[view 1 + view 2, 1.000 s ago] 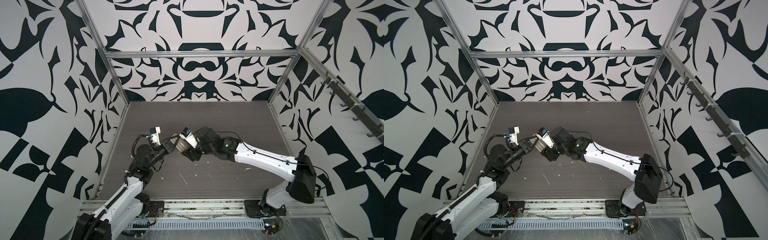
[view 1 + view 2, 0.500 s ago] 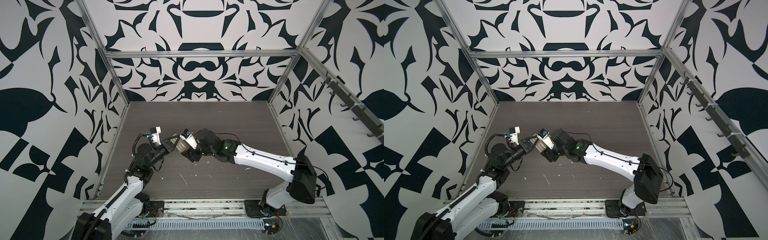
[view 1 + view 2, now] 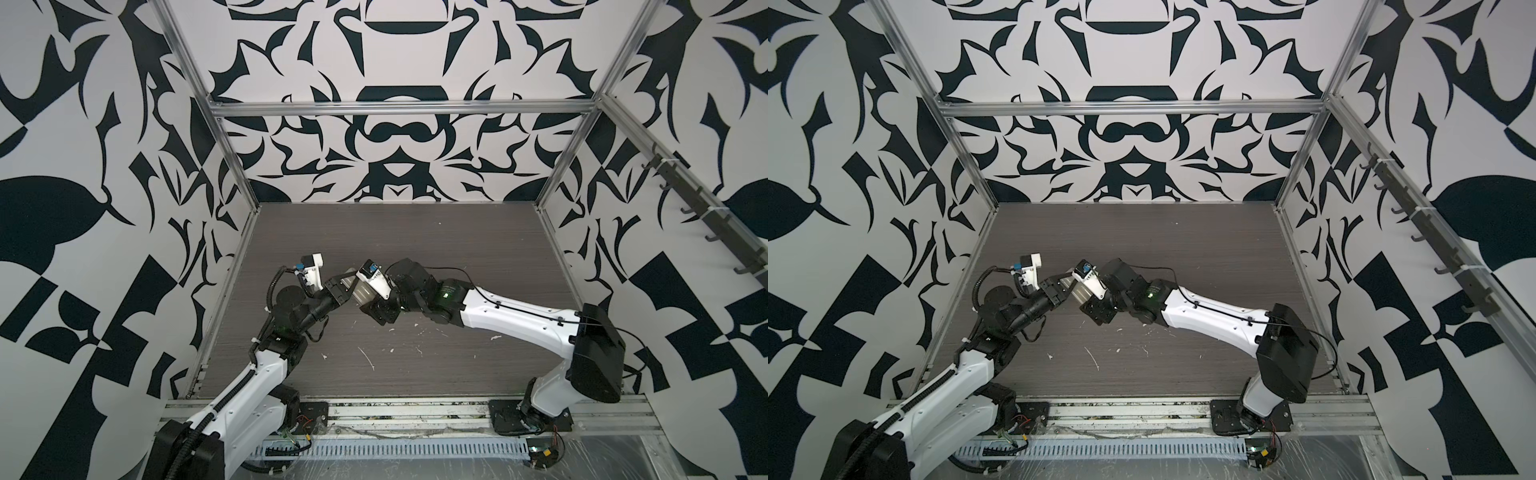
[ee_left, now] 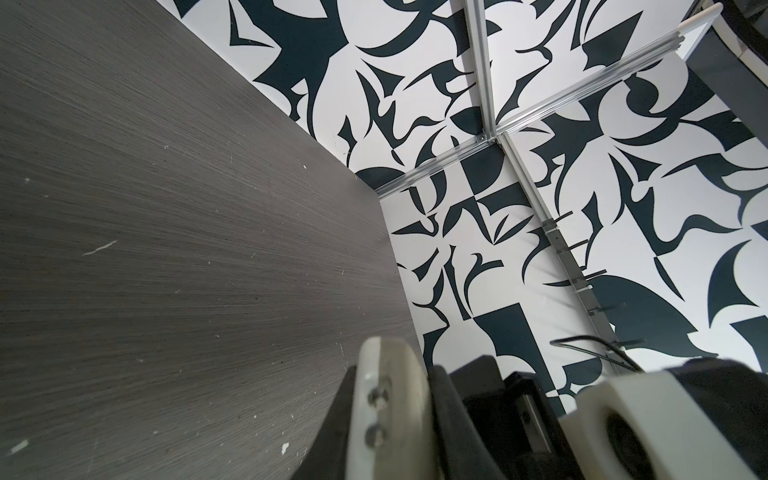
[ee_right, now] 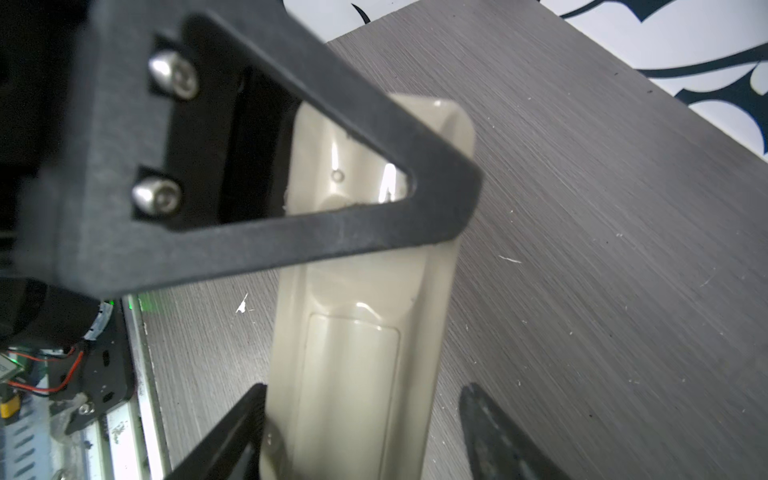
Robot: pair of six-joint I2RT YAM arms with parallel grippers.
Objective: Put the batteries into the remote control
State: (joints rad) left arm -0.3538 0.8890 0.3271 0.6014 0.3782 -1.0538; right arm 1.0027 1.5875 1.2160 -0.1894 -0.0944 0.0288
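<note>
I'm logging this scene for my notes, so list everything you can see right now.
remote: one, beige back showing, held above the table between the grippers
batteries: none in view
scraps: several, white, scattered on the table's near part
table: one, dark grey
walls: three, black-and-white pattern, around the table
hook rail: one, dark, right wall
left gripper: one, black, shut on one end of the remote
right gripper: one, black, open around the other end, one finger touching, one apart
arms: two, white and black, meeting mid-table
</note>
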